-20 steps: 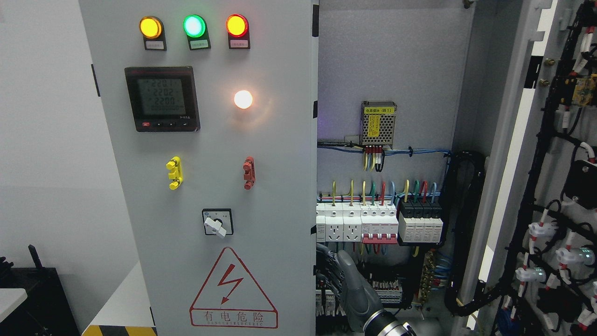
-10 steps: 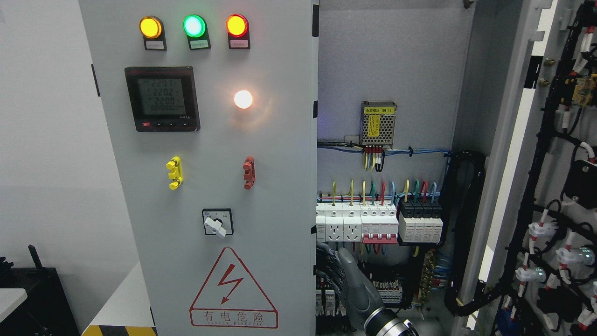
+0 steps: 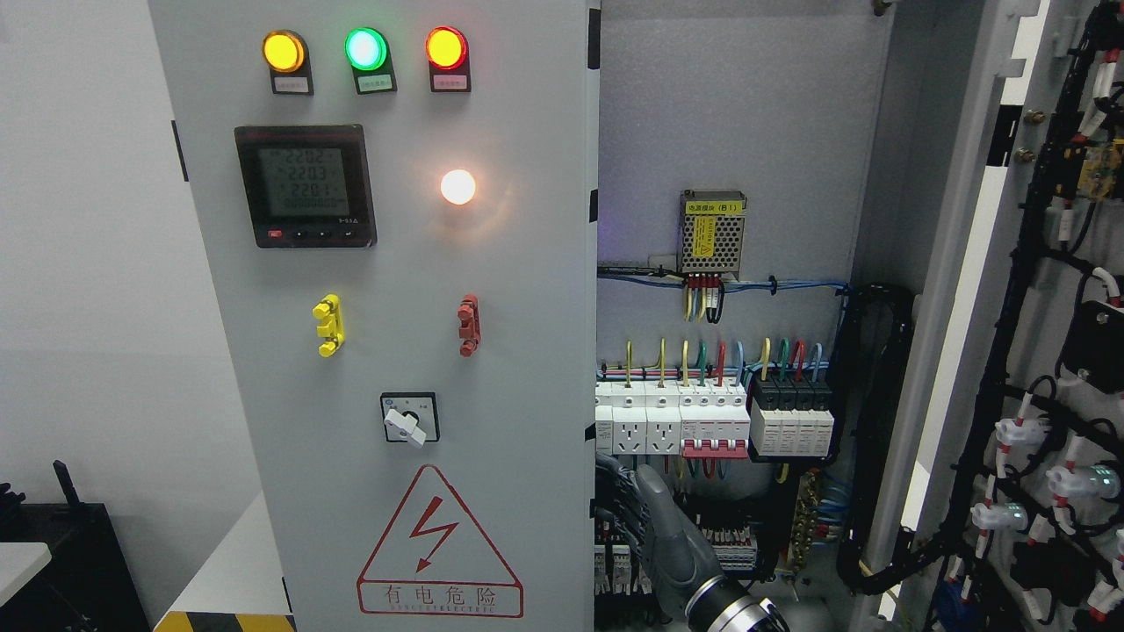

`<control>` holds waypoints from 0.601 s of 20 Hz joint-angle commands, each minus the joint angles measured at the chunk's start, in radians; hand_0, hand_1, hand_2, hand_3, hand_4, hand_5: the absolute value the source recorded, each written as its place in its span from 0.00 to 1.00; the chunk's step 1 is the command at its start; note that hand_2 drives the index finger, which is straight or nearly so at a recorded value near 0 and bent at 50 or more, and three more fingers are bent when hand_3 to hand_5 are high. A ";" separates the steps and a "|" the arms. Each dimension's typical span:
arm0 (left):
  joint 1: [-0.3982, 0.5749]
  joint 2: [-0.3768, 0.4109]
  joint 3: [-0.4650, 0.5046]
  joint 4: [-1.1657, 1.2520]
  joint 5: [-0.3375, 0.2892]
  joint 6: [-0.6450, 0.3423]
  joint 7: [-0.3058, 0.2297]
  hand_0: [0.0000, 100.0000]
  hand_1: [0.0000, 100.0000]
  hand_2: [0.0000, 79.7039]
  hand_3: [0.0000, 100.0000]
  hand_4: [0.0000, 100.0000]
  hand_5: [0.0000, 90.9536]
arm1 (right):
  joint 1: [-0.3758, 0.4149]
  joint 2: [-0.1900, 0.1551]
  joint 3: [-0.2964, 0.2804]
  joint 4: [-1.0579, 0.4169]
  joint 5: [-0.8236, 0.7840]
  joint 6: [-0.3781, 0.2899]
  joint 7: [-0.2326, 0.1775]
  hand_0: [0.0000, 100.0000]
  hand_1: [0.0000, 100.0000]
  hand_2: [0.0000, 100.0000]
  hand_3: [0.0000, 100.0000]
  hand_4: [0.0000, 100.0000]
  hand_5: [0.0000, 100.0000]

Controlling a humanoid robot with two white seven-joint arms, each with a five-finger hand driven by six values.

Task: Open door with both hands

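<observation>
The cabinet's left door (image 3: 492, 263) is a grey panel with three lamps, a meter and a warning triangle; it stands across the left half of the cabinet. The right door (image 3: 975, 290) is swung wide open at the far right, its wired inner face showing. My right hand (image 3: 622, 502), grey-backed with a metal wrist, comes up from the bottom edge right of the middle. It sits inside the open cabinet, right against the left door's free edge (image 3: 597, 369), just below the breakers. Part of the hand is hidden behind that edge. The left hand does not show.
Inside the cabinet are a row of breakers (image 3: 702, 421), a caged power supply (image 3: 713, 233) and black cable bundles (image 3: 878, 439). A rotary switch (image 3: 409, 418) and yellow and red handles are on the left door. A black table (image 3: 61, 562) stands at lower left.
My right hand has stayed almost exactly where it was. Neither door has moved. The meter digits have changed.
</observation>
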 commanded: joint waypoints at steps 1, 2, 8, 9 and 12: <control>0.000 -0.034 0.000 0.000 -0.032 0.000 0.001 0.00 0.00 0.00 0.00 0.03 0.00 | -0.002 -0.002 0.000 -0.001 0.000 0.001 0.012 0.00 0.00 0.00 0.00 0.00 0.00; 0.000 -0.034 0.000 0.000 -0.032 0.000 0.001 0.00 0.00 0.00 0.00 0.03 0.00 | -0.002 -0.002 0.000 -0.001 0.000 0.001 0.013 0.00 0.00 0.00 0.00 0.00 0.00; 0.000 -0.034 0.000 0.000 -0.032 0.000 -0.001 0.00 0.00 0.00 0.00 0.03 0.00 | -0.004 -0.002 -0.001 0.001 0.000 0.019 0.033 0.00 0.00 0.00 0.00 0.00 0.00; 0.000 -0.034 0.000 0.000 -0.032 0.000 0.001 0.00 0.00 0.00 0.00 0.03 0.00 | -0.004 -0.002 -0.001 -0.001 0.000 0.024 0.033 0.00 0.00 0.00 0.00 0.00 0.00; 0.000 -0.034 0.000 0.000 -0.032 0.000 0.001 0.00 0.00 0.00 0.00 0.03 0.00 | -0.004 0.000 -0.001 -0.001 0.000 0.025 0.056 0.00 0.00 0.00 0.00 0.00 0.00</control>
